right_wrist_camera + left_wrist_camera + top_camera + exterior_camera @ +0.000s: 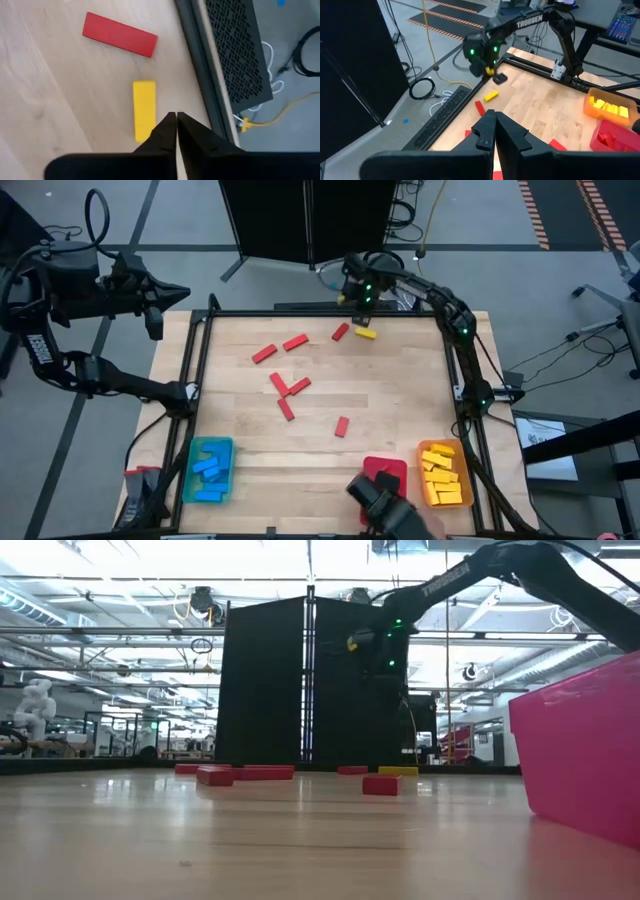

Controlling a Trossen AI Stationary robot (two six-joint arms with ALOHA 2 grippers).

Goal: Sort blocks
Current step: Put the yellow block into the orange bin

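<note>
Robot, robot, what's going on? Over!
Right end effector shut, empty, above yellow block. Left end effector shut, parked off table. Red blocks still loose. Nothing blocking.

The right hand (pixel 176 131) has its two dark fingers (pixel 162 135) pressed together, tips meeting, with nothing between them. Just beside the fingertips a yellow block (pixel 144 110) lies flat on the pale wooden desk (pixel 50 100), its near end partly covered by the fingers. A red block (pixel 120 34) lies flat farther off, apart from the yellow one and set crosswise to it. A dark rail (pixel 200 75) edges the desk. Beyond it sit a black perforated panel (pixel 235 50), a yellow cable (pixel 280 110) and grey floor (pixel 295 150)
</note>
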